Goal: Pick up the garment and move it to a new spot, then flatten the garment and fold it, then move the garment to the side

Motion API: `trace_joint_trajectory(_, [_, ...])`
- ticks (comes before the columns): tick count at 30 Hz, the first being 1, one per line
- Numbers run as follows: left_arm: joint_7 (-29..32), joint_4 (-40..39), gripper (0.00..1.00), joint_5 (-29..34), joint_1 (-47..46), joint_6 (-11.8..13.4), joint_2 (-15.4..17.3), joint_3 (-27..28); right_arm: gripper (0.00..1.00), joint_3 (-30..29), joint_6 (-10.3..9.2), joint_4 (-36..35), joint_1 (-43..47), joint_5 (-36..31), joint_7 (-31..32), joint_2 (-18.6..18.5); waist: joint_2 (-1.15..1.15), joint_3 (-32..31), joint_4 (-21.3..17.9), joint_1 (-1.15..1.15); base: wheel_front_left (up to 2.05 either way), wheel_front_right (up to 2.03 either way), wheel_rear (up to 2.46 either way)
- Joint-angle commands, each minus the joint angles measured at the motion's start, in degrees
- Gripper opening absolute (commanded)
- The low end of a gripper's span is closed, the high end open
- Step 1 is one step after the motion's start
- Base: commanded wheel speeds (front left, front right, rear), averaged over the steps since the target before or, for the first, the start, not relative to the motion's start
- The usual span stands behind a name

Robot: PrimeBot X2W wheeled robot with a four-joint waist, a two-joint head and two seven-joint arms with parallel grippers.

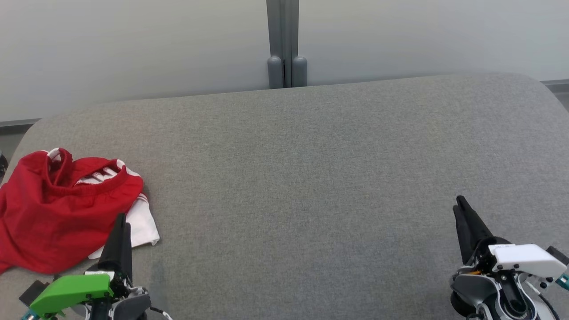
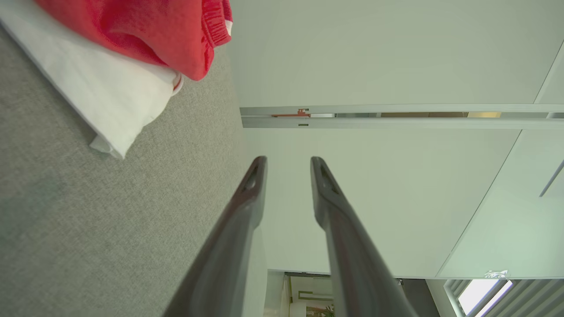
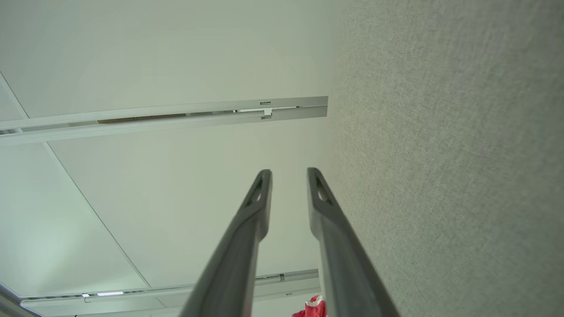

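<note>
In the head view the crumpled red-and-white garment [image 1: 53, 213] lies at the grey worktop's [image 1: 311, 178] left edge, with the left gripper [image 1: 121, 222] beside its white corner and the right gripper [image 1: 460, 205] well apart. The left wrist view shows those jaws narrowly parted, empty, clear of the garment. The right wrist view shows its jaws likewise narrow, holding nothing.

My head camera looks forward and down across the grey counter [image 1: 311, 155] to the pale wall [image 1: 133, 44]. Each wrist camera sits close over the counter, rolled sideways, sighting along my left pincer [image 2: 288, 160] or right pincer [image 3: 289, 171] toward that wall. All three views share the counter and the red garment [image 1: 53, 209].
</note>
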Motion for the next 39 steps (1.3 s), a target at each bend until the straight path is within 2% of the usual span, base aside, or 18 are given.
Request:
trace_joint_trajectory(1, [-0.07,0.4,1.0,0.05,0.42,0.0,-0.13,-0.16,1.0,0.11,0.0,0.44,0.51,-0.01,-0.06,0.14,0.0,0.01,0.0,0.0,0.0,0.0,0.0])
trace_joint_trajectory(7, [-1.76,-0.36,1.0,2.63,0.48,-0.02,-0.08,-1.72,1.0,1.89,0.01,-0.18,0.61,-1.76,-1.75,-0.06,0.0,-0.01,-0.02,0.0,0.0,0.0,0.0])
trace_joint_trajectory(13, [-3.47,-1.7,1.0,10.18,0.66,0.04,-0.03,-2.43,1.0,1.61,0.01,-1.23,0.51,-11.5,-3.47,-0.04,0.0,0.03,-0.03,0.0,0.0,0.0,0.0])
trace_joint_trajectory(19, [-5.01,-3.82,1.0,18.81,0.94,1.22,0.01,-3.84,1.0,3.45,0.02,-3.28,0.89,-21.3,-5.02,-0.02,0.0,0.11,0.01,0.0,0.0,0.0,0.0])
trace_joint_trajectory(25, [-6.46,-5.5,1.0,26.64,1.41,2.23,0.06,-5.82,1.0,5.21,0.03,-4.39,1.19,-28.03,-6.46,-0.06,0.0,0.13,-0.04,0.0,0.0,0.0,0.0])
trace_joint_trajectory(39, [-9.48,-7.75,1.0,39.53,1.98,3.98,0.16,-8.93,1.0,8.75,0.04,-6.4,1.57,-39.84,-9.5,-0.15,0.0,0.05,-0.18,0.0,0.0,0.0,0.0])
